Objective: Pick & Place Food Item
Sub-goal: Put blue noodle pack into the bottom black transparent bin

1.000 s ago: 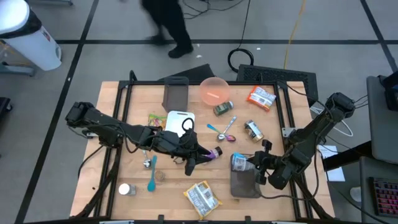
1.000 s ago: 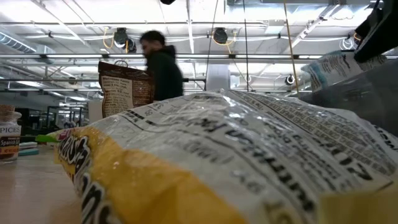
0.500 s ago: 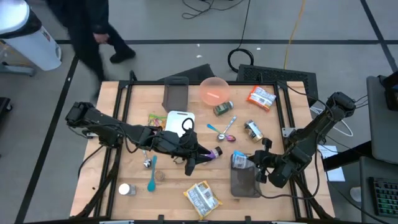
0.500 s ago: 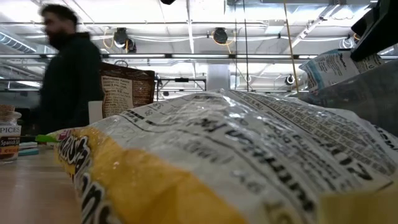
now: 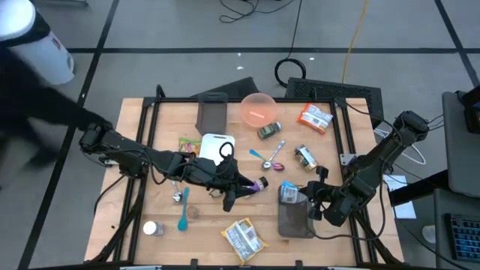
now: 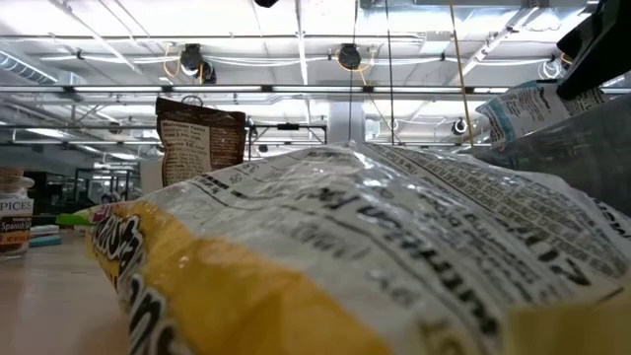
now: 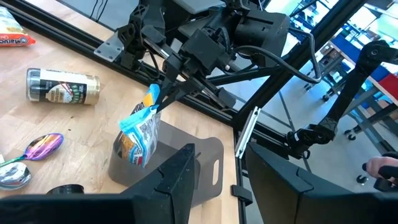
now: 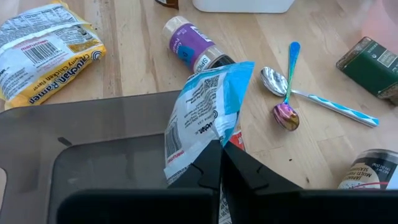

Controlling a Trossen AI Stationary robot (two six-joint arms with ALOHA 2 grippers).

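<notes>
A blue-and-white food packet [image 8: 208, 102] hangs over the far left corner of a grey translucent bin [image 5: 298, 223] near the table's front right. My right gripper [image 5: 301, 196] is shut on it. In the left wrist view the packet [image 7: 138, 134] hangs below the right gripper's fingers [image 7: 163, 96], its lower end level with the bin's wall [image 7: 186, 171]; whether it rests there I cannot tell. My left gripper [image 5: 241, 192] hovers at mid-table beside a purple spice jar [image 5: 259, 183], open [image 7: 224, 155], with nothing between its fingers. My right gripper pinches the packet's top corner [image 7: 152, 99] between its two fingers, only at their free ends. The fingers [image 8: 211, 163] slant down from the table's right side. The packet hangs below them, roughly upright, over the bin's corner.
A yellow noodle packet [image 5: 244, 238] lies at the front. Two spoons [image 5: 268, 156], a green jar [image 5: 268, 131], a can [image 5: 304, 157], an orange packet [image 5: 315, 118], a pink bowl [image 5: 259, 109] and a white board [image 5: 217, 146] lie farther back. A person's blurred shape [image 5: 30, 112] shows at the left.
A person beyond the table's far edge has walked from behind the middle toward the left side. Both arms and the packet have kept still.
</notes>
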